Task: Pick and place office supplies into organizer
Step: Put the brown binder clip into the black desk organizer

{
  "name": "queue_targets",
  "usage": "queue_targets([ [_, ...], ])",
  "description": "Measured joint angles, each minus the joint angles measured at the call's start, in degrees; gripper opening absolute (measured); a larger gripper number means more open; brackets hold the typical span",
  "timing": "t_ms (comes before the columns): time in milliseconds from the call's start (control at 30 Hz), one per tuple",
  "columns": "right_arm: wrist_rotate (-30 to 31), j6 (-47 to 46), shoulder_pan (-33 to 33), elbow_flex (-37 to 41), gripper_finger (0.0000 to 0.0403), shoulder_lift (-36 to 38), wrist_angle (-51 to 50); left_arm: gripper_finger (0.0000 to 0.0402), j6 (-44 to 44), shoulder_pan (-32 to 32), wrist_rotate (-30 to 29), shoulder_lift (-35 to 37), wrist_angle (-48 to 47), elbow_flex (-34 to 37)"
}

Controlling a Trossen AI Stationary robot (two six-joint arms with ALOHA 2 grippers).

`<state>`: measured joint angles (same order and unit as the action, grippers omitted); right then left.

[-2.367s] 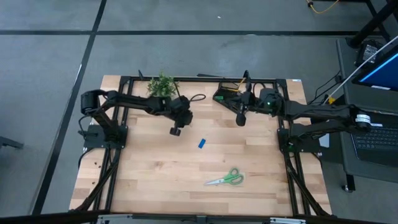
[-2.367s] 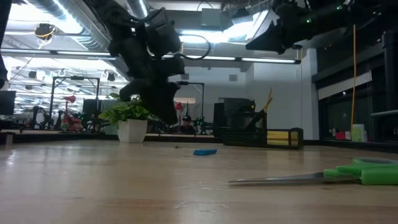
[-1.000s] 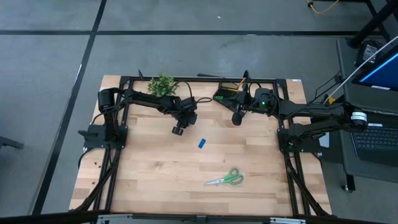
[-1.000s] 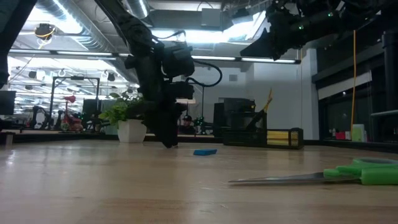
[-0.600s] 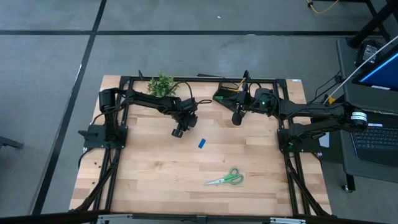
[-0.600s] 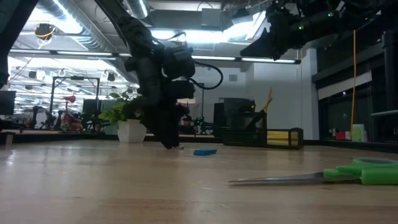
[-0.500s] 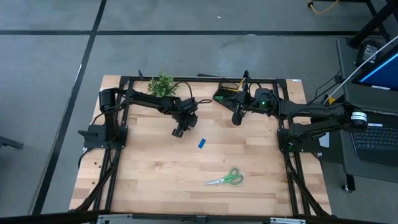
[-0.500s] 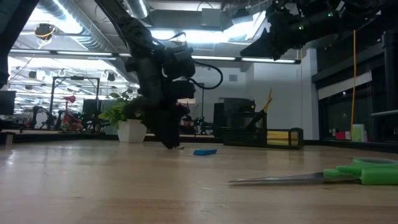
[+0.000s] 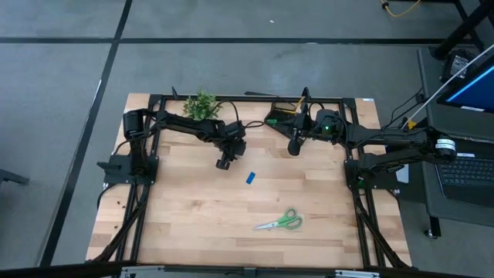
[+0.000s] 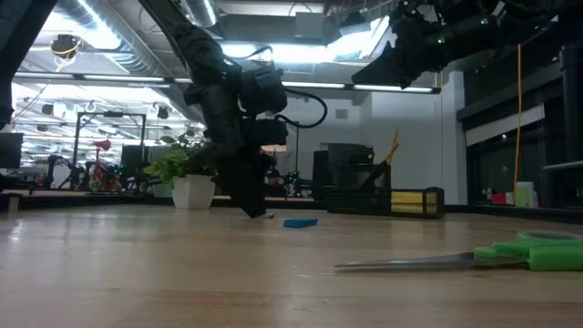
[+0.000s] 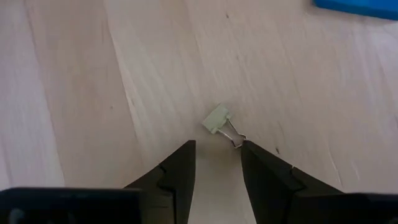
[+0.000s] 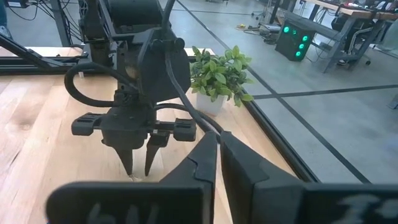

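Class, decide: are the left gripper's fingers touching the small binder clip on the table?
Apart. The left wrist view shows the right fingertip very close to the wire loops of the binder clip, which lies just beyond the open left gripper.

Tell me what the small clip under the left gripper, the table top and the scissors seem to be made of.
Binder clip: pale painted body with thin wire loops, probably metal. Table top: light wood planks with visible grain and seams, matte. Scissors: green handles that look plastic, grey blades likely steel. The left gripper hovers open over the clip.
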<state>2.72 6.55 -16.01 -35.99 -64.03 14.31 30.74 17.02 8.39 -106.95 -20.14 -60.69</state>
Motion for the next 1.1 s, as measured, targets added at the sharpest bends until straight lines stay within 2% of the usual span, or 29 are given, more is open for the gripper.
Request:
queue_targets([
  [300, 0.0, 0.0, 0.0, 0.0, 0.0005, 0.0, 0.0, 0.0123, -5.2, -0.6, -2.1, 0.2, -0.9, -1.5],
  [467, 0.0, 0.0, 0.0, 0.0, 0.0014, 0.0, 0.0, 0.0125, -8.8, -0.8, -0.8, 0.2, -0.9, -2.0],
  [733, 0.0, 0.0, 0.0, 0.0, 0.0032, 0.0, -0.1, 0.0161, -15.2, -1.5, 0.6, 0.2, -0.7, -2.0],
  [967, 0.0, 0.0, 0.0, 0.0, 0.0020, 0.0, -0.5, 0.0183, -18.2, -3.3, -3.6, 0.2, 1.2, -2.0],
  [1100, 0.0, 0.0, 0.0, 0.0, 0.0012, 0.0, -0.5, 0.0184, -20.2, -3.5, -3.8, 0.2, 1.7, -2.0],
])
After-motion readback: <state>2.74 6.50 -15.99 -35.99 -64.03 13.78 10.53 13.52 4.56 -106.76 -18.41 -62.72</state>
